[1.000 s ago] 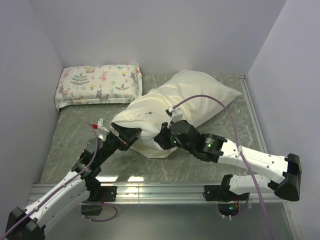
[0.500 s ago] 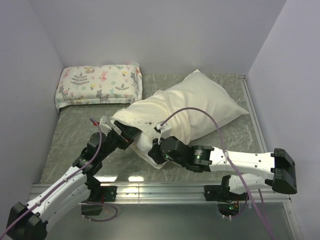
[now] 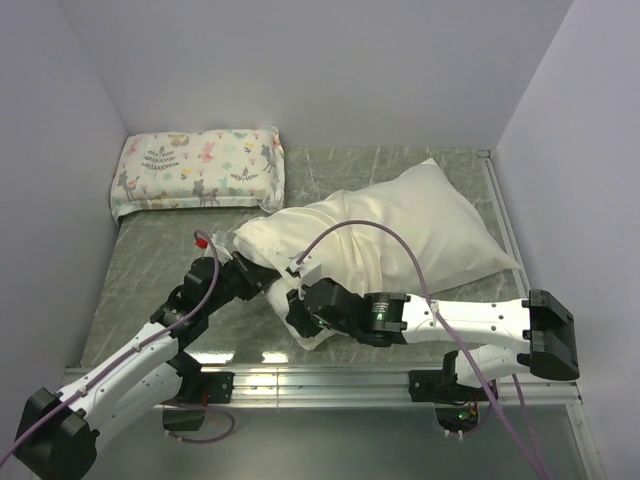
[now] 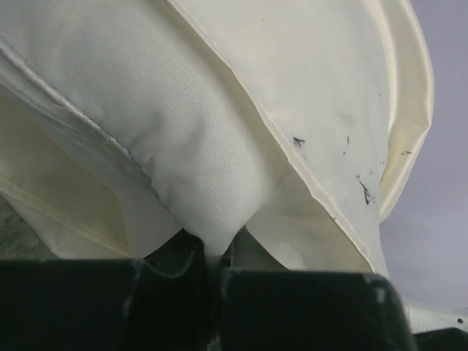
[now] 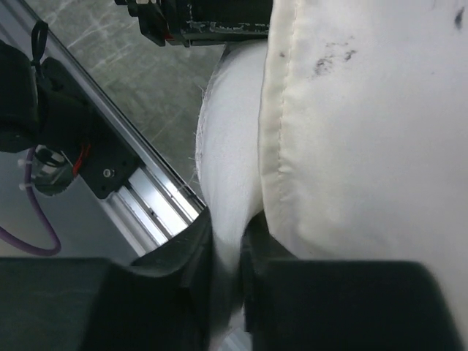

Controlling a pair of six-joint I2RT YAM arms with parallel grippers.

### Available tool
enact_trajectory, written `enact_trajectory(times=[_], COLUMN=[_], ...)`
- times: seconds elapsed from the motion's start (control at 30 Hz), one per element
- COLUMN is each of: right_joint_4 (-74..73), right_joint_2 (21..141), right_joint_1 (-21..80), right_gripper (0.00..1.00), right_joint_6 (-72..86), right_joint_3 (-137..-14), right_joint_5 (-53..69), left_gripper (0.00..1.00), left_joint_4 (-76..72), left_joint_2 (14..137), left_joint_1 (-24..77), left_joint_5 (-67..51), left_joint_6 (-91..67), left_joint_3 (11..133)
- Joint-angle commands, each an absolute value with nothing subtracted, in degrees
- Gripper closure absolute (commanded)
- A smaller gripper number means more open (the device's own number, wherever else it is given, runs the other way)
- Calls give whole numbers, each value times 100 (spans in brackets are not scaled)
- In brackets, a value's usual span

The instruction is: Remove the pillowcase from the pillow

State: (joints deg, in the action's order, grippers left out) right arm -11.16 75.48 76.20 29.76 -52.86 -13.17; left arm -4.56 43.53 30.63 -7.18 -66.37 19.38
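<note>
Right wrist view: pillow (image 5: 227, 168), white corner bared from the cream pillowcase (image 3: 440, 225), nipped in the slightly open right end effector (image 5: 225, 247). Left end effector (image 4: 213, 256), closed, pinches white pillow cloth under the case's stained hem. Bundle lies centre-right on the counter (image 3: 150, 270), with a purple cable (image 3: 365, 223) looping over it. Floral pillow (image 3: 198, 170) sits far left, apart.

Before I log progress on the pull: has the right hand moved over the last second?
Yes. The right hand slid left and toward the near rail, pinching the pillow.
</note>
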Motion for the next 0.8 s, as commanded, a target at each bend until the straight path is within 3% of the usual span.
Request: enact_trajectory(times=[0.0,0.03,0.07,0.13,0.23,0.47,0.77], right_joint_4=[-1325,-1527,-1869,-2134,-2608,-3489,-4086], right_joint_2=[7313,7199,7129,6918,6803,8137,10438], right_joint_1=[7911,7867,7805,7603,7148,5627,5151], right_gripper=[66,48,40,27,18,13,14], right_joint_6=[2892,2866,2822,2690,2514,1891,1301], right_joint_3=[-5984,-6212,-6344,-6721,-7257,-8559,-9922], right_joint_5=[-1025,-1228,-1587,-1862,-2205,-2330,-1994], left_gripper=[100,100,100,100,100,100,100], left_joint_4=[-20,252,377,641,826,888,1142], left_joint_2=[4185,4114,4052,3885,3762,3639,3613], left_joint_1=[3024,3023,3023,3023,3032,3041,3032], left_joint_5=[-220,-141,-106,-71,-70,-123,-53], left_joint_6=[-6127,-6013,-5968,-5880,-5775,-5757,-5643], left_joint_3=[2425,2434,2443,2435,2435,2417,2636])
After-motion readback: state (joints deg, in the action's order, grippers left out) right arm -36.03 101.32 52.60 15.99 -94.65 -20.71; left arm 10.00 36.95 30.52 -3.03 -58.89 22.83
